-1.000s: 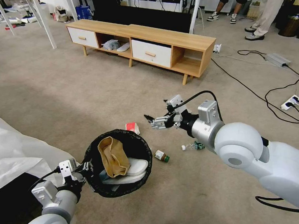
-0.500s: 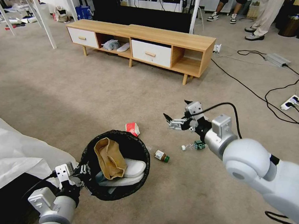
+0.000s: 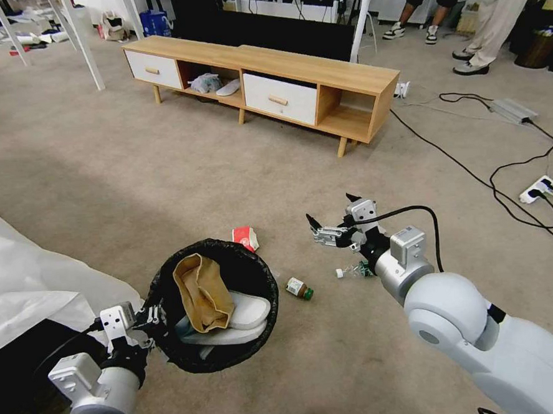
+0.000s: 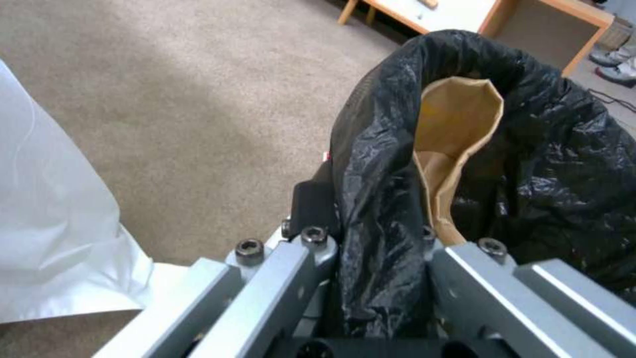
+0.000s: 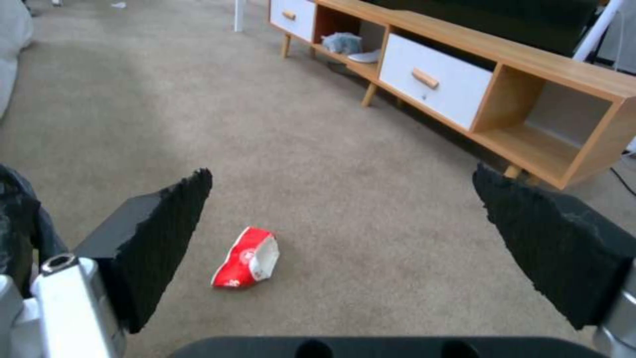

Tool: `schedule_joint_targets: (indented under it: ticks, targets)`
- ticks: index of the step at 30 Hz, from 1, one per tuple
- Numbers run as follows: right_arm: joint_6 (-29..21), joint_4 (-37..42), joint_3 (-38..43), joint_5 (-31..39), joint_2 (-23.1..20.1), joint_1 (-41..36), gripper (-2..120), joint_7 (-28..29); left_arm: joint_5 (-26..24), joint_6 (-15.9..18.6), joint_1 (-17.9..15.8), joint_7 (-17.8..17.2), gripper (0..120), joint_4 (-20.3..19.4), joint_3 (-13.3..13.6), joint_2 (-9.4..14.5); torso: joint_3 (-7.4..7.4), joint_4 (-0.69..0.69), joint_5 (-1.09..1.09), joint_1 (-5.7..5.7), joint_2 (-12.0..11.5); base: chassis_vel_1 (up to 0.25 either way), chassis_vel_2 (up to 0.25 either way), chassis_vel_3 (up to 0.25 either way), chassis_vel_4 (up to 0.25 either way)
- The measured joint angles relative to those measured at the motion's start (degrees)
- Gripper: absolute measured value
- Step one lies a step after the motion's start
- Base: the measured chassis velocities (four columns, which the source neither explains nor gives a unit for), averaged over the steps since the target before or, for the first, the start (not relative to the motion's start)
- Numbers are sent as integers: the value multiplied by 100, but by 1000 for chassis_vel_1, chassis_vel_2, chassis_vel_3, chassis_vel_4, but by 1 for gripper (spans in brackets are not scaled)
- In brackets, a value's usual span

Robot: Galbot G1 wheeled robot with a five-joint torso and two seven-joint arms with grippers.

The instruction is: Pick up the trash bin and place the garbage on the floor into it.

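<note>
My left gripper (image 3: 151,317) is clamped on the left rim of the bin (image 3: 213,301), held just above the floor (image 3: 100,180), with a brown bag (image 3: 200,291) and white pieces already inside. My right gripper (image 3: 335,219) hangs empty with its jaws spread wide, above the carpet between the red-white packet (image 3: 246,236) and the clear bottle (image 3: 355,269); a small brown bottle (image 3: 299,288) lies beside the bin. I judge the packet is the target, since the right wrist view frames the packet (image 5: 246,257) between the two black pads (image 5: 169,219). To do this well I would come down with the pads straddling the packet's narrow width, press lightly into the carpet so the flat foil doesn't slip out, and keep the bin level and close so the carry is short. The head view gives me the layout of all three pieces; the left wrist view shows what it cannot, the liner (image 4: 377,199) pinched between the metal fingers (image 4: 278,278), so that grip looks secure.
</note>
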Motion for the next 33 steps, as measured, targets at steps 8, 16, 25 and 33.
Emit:
schedule_joint_targets:
  ticks: [8,16,25,33]
  targets:
    - [1,36,56,7,-21,-74,100,-6,20,-2,12,-12,0,-2,2,-41,0,0,0,0,0,0,0,0,0]
    - [3,35,47,-108,7,-190,100,-59,-21,5,10,-44,0,34,19,-45,0,0,0,0,0,0,0,0,0]
    - [3,36,46,-132,2,-232,100,-89,-139,67,-5,-74,0,48,50,-44,0,0,0,0,0,0,0,0,0]
    - [2,38,45,-140,3,-261,100,-90,-68,52,-26,-49,0,55,45,-17,0,1,0,0,0,16,14,20,24]
